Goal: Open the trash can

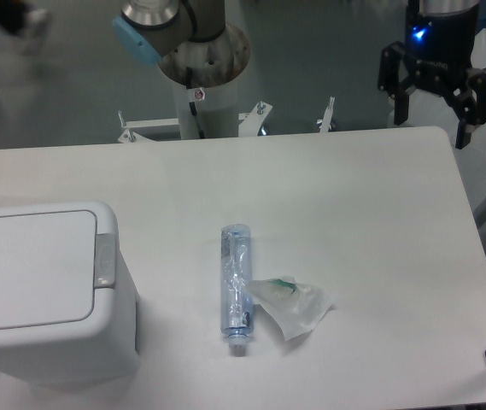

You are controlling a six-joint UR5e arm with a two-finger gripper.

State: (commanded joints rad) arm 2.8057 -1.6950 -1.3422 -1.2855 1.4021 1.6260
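Observation:
The trash can [46, 295] is a large boxy white bin at the table's front left. Its flat white lid [29, 266] lies closed. A small grey push-button strip [105, 260] sits on the rim at its right side. My gripper [430, 130] hangs above the table's far right corner, far from the can. Its two black fingers [465, 120] are spread wide apart with nothing between them.
A clear plastic bottle [235, 288] lies on the white table [336, 205] near the middle front, with a crumpled clear wrapper [292, 306] beside it to the right. The arm's base column [200, 77] stands behind the table's far edge.

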